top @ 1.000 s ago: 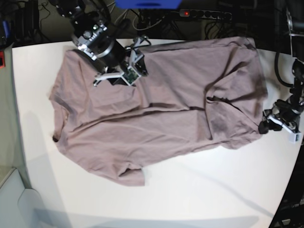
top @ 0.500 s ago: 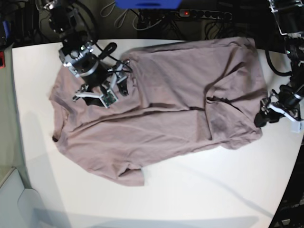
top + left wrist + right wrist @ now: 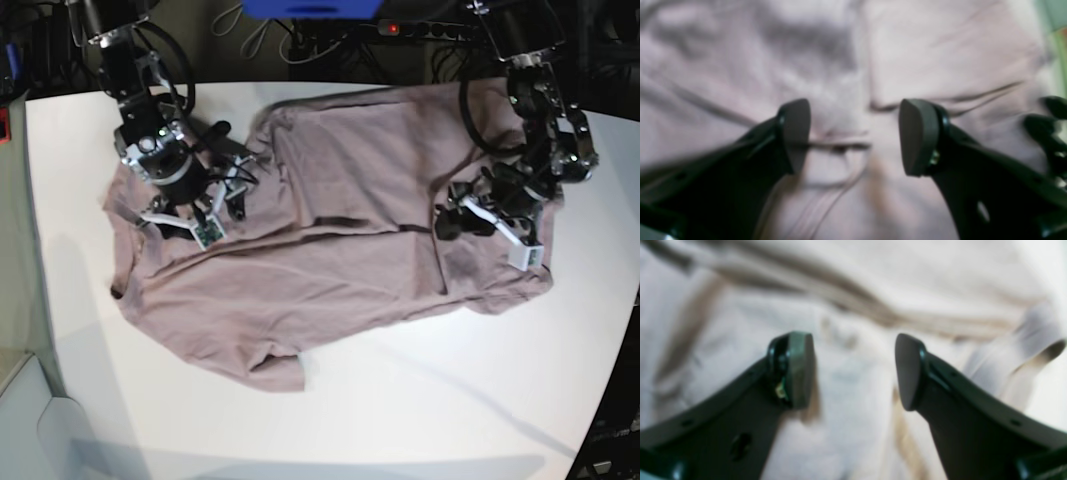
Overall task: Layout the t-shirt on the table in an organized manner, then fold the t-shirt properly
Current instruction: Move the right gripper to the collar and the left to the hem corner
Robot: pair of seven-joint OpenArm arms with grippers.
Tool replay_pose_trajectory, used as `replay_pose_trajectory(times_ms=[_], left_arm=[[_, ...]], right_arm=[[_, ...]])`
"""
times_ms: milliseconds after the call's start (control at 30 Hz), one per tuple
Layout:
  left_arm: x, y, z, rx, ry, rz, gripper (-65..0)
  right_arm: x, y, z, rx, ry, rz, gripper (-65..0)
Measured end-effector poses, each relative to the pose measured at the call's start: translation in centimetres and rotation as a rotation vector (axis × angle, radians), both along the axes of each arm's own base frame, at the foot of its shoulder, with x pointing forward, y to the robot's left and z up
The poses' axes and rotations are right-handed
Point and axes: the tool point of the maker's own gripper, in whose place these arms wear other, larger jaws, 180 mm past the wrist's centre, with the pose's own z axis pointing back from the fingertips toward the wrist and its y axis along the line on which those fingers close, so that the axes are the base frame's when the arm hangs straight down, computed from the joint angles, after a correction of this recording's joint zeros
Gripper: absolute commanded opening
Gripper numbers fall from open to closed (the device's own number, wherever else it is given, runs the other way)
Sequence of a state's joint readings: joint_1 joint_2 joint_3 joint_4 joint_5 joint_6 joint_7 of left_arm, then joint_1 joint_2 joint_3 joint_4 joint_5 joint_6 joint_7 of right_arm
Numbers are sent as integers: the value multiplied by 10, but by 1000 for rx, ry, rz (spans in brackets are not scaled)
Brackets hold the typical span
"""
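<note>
1. Pincers first: the left pincer hangs with its jaws well apart over a short dark crease in the cloth — nothing between the pads. The right pincer is likewise spread wide and empty above pale, rumpled fabric.
2. Both wrist views are blurred, so whether either pad touches the cloth I cannot tell.
3. Seen from the base view, the left pincer sits over the shirt's right-hand part and the right pincer over its left-hand part, near a sleeve.
4. The t-shirt lies spread but skewed on the counter, a dusty mauve-pink, soft and thin, with long ridges and one corner curled under at the near edge.
5. My judgement: the laying-out step is in hand, not the folding. Next calls for pinching a seam or hem at each side and drawing outward to flatten the ridges.
6. The counter looks smooth, matte and white — cloth should slide on it easily.
</note>
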State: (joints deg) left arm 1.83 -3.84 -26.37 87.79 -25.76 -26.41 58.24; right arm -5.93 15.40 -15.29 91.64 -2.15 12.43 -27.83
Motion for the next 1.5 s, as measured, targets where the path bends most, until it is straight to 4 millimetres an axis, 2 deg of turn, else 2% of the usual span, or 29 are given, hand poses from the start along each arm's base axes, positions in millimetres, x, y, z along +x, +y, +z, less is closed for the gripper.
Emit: replay_pose_trajectory(times_ms=[133, 267, 367, 467, 633, 733, 833, 967, 1000, 1133, 1200, 1400, 1500], left_arm=[[3, 2, -11, 78, 36, -18, -238], [6, 13, -19, 109, 62, -13, -238], [11, 29, -19, 135, 31, 0, -238], [17, 44, -24, 139, -4, 32, -238], [33, 60, -25, 116, -30, 60, -238], [35, 61, -25, 117, -36, 68, -238], [36, 61, -25, 116, -34, 67, -238], [43, 59, -23, 121, -25, 62, -238], [45, 59, -22, 121, -26, 61, -238], [49, 72, -17, 155, -24, 67, -238], [55, 74, -10, 159, -40, 70, -238], [66, 78, 1, 164, -69, 74, -238], [70, 86, 6, 180, -78, 74, -238]], right_arm=[[-2, -3, -9, -3, 18, -5, -264], [-3, -5, -18, 4, 25, -10, -268], [-1, -6, -22, 25, 23, -16, -288], [-2, -5, -23, 30, 24, -11, -391], [-4, 4, -21, 27, 48, 42, -650], [-4, -11, -9, 3, 35, 5, -650], [-4, -28, 22, -8, -43, -40, -650], [-2, -25, 72, 20, -186, -35, -650], [-6, -25, 75, 31, -194, -37, -650], [-56, -29, 42, 5, -51, -50, -650], [-77, -27, 33, 11, -8, -43, -650], [-112, -23, 17, 20, 75, -36, -650], [-119, -24, 14, 18, 95, -37, -585]])
